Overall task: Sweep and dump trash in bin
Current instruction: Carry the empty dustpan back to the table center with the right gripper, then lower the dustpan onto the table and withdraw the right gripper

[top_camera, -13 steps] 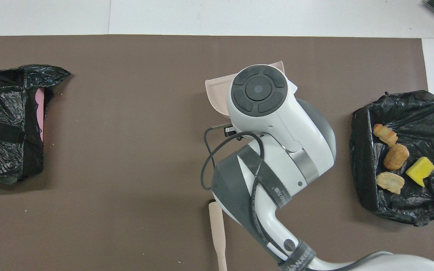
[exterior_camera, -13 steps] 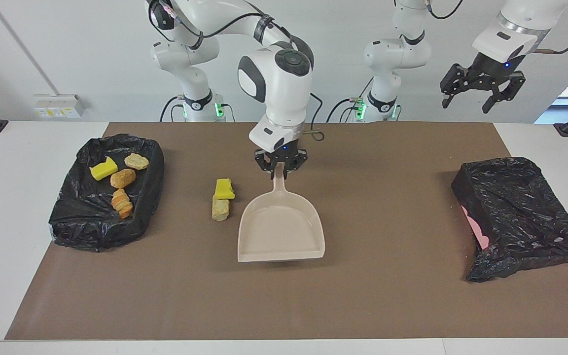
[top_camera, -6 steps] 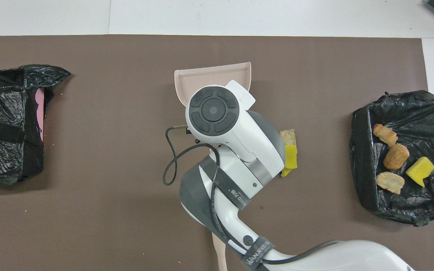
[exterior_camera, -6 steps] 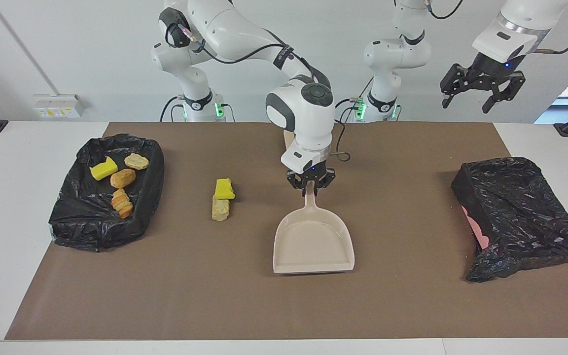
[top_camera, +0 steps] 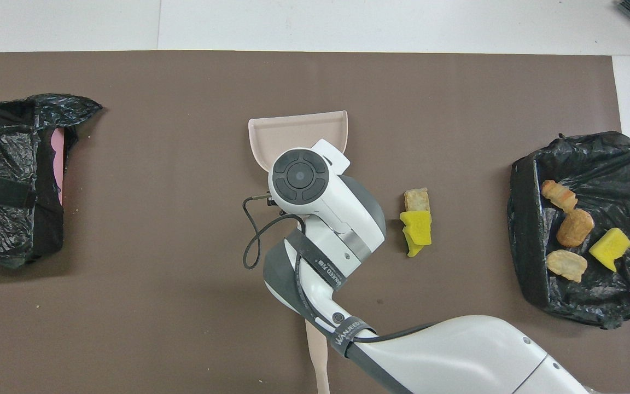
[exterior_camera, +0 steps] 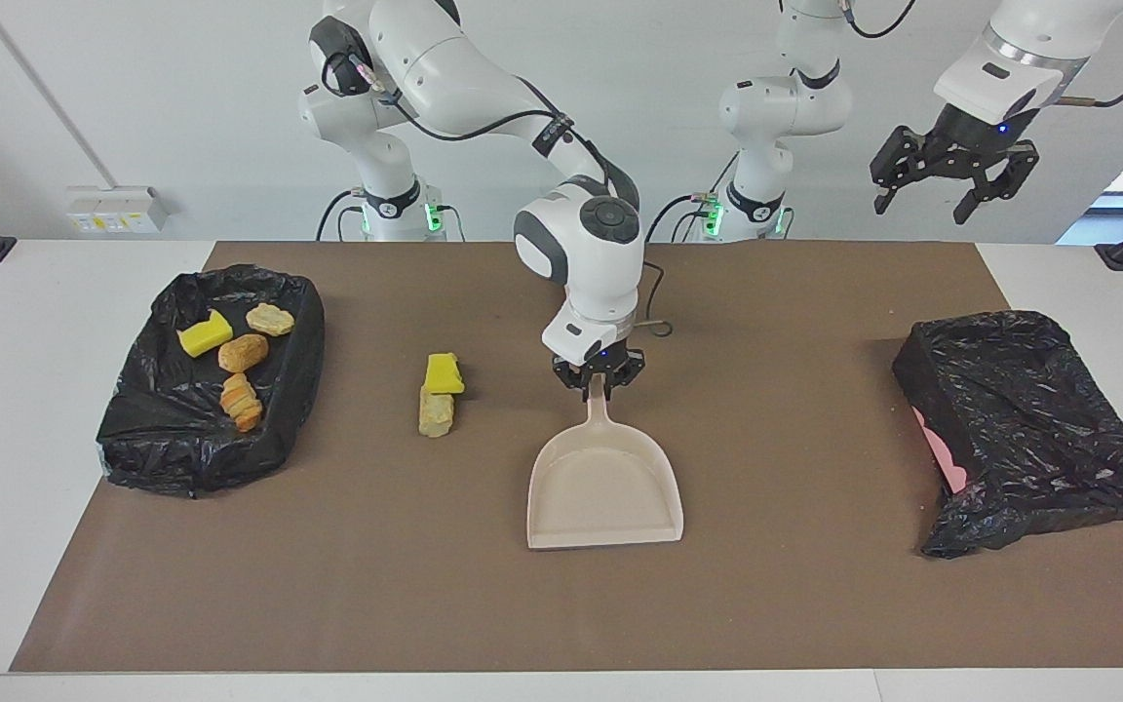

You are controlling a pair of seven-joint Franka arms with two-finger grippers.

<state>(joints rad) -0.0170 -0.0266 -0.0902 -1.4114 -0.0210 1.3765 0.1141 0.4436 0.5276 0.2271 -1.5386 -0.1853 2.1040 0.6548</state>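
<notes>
My right gripper (exterior_camera: pixel 599 383) is shut on the handle of the beige dustpan (exterior_camera: pixel 605 487), which sits low at the mat's middle with its mouth away from the robots. In the overhead view the pan (top_camera: pixel 298 128) shows, but the arm hides the gripper. Two trash pieces lie together beside the pan toward the right arm's end: a yellow sponge chunk (exterior_camera: pixel 444 373) (top_camera: pixel 418 232) and a tan bread piece (exterior_camera: pixel 435 411) (top_camera: pixel 416 199). The black-lined bin (exterior_camera: pixel 303 336) (top_camera: pixel 523 219) at the right arm's end holds several scraps. My left gripper (exterior_camera: pixel 951 180) waits open, high over the left arm's end.
A crumpled black bag over something pink (exterior_camera: pixel 1029 429) (top_camera: pixel 9 175) lies at the left arm's end of the brown mat. A beige brush handle (top_camera: pixel 316 355) lies on the mat near the robots, partly under the right arm.
My right gripper carried the dustpan away from the two loose scraps toward the mat's middle and lowered it. The scraps and the left arm have not moved.
</notes>
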